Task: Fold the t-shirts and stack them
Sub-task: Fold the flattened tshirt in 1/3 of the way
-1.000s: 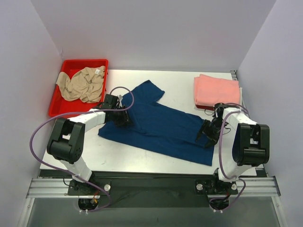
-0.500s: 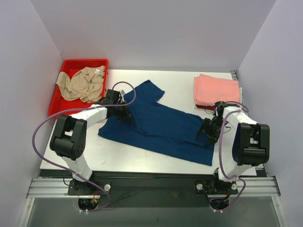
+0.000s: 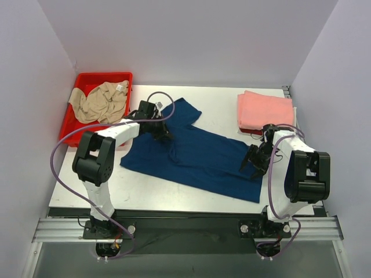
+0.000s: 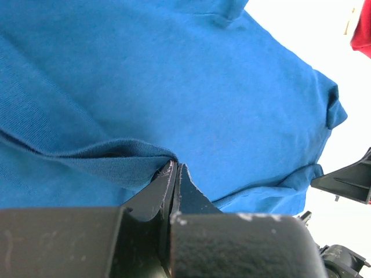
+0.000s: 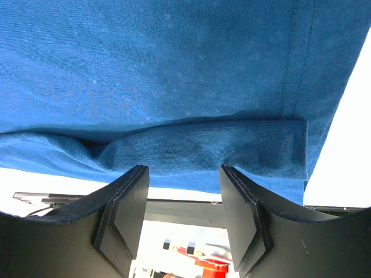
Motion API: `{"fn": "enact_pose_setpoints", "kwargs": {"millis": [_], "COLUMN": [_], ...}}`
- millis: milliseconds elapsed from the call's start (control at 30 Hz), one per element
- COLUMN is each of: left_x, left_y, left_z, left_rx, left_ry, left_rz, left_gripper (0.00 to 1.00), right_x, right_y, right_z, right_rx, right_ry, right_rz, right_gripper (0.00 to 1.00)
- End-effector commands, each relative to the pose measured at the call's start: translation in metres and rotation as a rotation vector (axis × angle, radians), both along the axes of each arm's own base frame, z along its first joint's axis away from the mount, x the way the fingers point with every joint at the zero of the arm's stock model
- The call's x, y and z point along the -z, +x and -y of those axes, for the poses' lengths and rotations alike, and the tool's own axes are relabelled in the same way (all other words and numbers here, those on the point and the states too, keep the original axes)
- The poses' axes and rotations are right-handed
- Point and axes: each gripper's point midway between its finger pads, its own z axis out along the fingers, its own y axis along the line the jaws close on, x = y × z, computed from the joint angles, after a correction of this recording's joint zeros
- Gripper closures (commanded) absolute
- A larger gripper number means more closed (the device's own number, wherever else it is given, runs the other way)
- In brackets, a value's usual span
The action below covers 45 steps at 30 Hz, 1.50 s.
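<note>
A navy blue t-shirt (image 3: pixel 197 156) lies spread across the middle of the white table, plain side up. My left gripper (image 3: pixel 161 132) is shut on a fold of its cloth near the upper left; the pinched fold (image 4: pixel 124 155) shows in the left wrist view. My right gripper (image 3: pixel 253 161) is open at the shirt's right hem, its jaws either side of a folded edge (image 5: pixel 191 150). A beige t-shirt (image 3: pixel 99 102) lies crumpled in the red bin. A folded salmon-pink t-shirt (image 3: pixel 264 111) lies at the back right, over a red one (image 3: pixel 250 132).
The red bin (image 3: pixel 124 78) stands at the back left corner. Purple walls enclose the table on three sides. The arm bases and a metal rail (image 3: pixel 185 227) run along the near edge.
My left gripper has moved up and to the right with the cloth, dragging the shirt's left part inward. My right gripper has stayed at the hem.
</note>
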Motion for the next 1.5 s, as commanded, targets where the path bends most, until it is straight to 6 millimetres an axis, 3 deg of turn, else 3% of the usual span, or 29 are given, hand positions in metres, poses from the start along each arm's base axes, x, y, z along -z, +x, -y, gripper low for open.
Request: {"fn": "enact_pose_setpoints", "kwargs": {"millis": [0, 633, 1000, 1100, 1233, 1367, 1467], "left_x": [-0.02, -0.01, -0.004, -0.004, -0.015, -0.038, -0.058], "left_y": [0.012, 0.013, 0.01, 0.013, 0.02, 0.028, 0.035], "left_z": [0.017, 0.052, 0.061, 0.062, 0.066, 0.067, 0.057], "left_rx": [0.028, 0.108, 0.126, 0.118, 0.106, 0.09, 0.055], "left_ry": [-0.055, -0.08, -0.081, -0.085, -0.102, -0.129, -0.138], "left_rz": [0.042, 0.007, -0.009, -0.011, 0.017, 0.055, 0.101], "left_gripper": [1.0, 1.0, 1.0, 0.71, 0.49, 0.42, 0.41], "right_x": [-0.006, -0.007, -0.015, -0.022, -0.021, -0.011, -0.004], "right_y": [-0.01, -0.016, -0.017, -0.016, -0.023, -0.031, -0.03], "right_z": [0.0, -0.001, -0.004, -0.013, -0.029, -0.042, -0.047], "right_rx": [-0.006, -0.002, -0.016, -0.058, -0.124, -0.194, -0.22], "right_ry": [-0.005, -0.001, 0.004, 0.011, 0.025, 0.007, -0.009], "right_rz": [-0.024, -0.022, 0.026, 0.059, 0.051, 0.017, -0.002], "right_gripper": [0.48, 0.48, 0.47, 0.47, 0.47, 0.47, 0.47]}}
